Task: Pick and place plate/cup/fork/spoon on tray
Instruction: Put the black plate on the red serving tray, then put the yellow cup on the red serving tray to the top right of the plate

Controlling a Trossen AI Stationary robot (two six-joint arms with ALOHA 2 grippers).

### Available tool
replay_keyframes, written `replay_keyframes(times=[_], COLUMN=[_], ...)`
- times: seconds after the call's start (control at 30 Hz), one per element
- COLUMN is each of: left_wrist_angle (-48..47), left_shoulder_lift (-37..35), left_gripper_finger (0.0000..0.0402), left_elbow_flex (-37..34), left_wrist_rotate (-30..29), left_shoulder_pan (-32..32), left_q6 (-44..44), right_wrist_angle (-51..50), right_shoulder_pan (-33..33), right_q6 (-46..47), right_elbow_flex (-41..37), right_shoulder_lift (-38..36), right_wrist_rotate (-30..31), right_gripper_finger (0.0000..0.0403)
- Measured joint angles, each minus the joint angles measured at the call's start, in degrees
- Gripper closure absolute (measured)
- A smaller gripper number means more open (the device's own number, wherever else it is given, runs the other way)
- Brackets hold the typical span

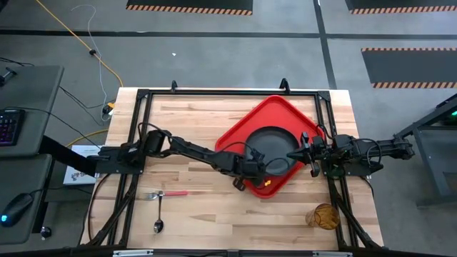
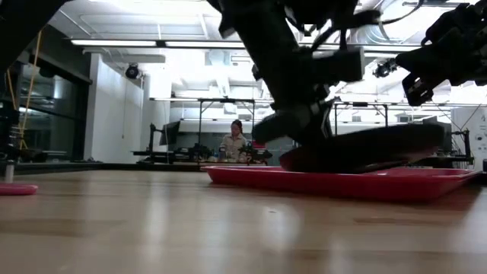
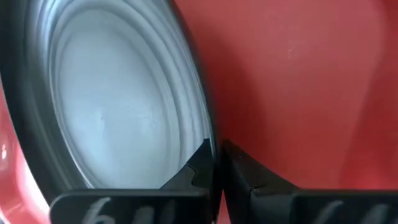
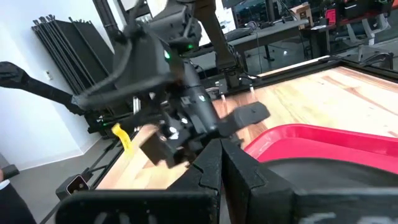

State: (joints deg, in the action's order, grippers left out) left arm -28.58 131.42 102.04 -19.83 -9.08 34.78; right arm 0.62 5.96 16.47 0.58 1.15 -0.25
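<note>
High view: the large red square plastic tray (image 1: 275,118) lies on the desk (image 1: 200,121) toward its right edge, carrying the round dark grey-black plate (image 1: 275,143). The left gripper (image 1: 265,168) reaches over the tray's near corner; its fingers (image 3: 199,165) are pinched narrow on the plate's rim. The low view shows the plate tilted, its right side raised off the tray. The right gripper (image 1: 300,155) sits at the plate's right rim, fingers (image 4: 208,165) fully closed together; whether they touch the plate cannot be told. A red-handled fork (image 1: 166,193) and slim dark spoon (image 1: 158,218) lie near the desk's front left corner, and the ribbed amber plastic cup (image 1: 323,215) near its front right corner.
</note>
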Motion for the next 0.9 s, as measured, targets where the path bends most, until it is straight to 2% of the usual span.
replay_keyframes(times=[0.13, 0.37, 0.9], left_wrist_angle=[-0.19, 1.85, 4.61], left_shoulder_lift=[0.50, 0.46, 0.40], left_gripper_finger=[0.0395, 0.0387, 0.0290], left_elbow_flex=[0.00, 0.02, 0.02], left_wrist_rotate=[-1.89, -0.85, 1.33], left_shoulder_pan=[1.30, 3.73, 1.83], left_q6=[1.63, 1.20, -1.74], right_wrist_angle=[0.00, 0.00, 0.00], right_shoulder_pan=[0.00, 0.02, 0.02], right_q6=[0.00, 0.00, 0.00], right_elbow_flex=[-0.02, 0.00, -0.02], right_shoulder_lift=[0.00, 0.00, 0.00], right_wrist_rotate=[0.02, 0.02, 0.01], right_gripper_finger=[0.0402, 0.0402, 0.0402])
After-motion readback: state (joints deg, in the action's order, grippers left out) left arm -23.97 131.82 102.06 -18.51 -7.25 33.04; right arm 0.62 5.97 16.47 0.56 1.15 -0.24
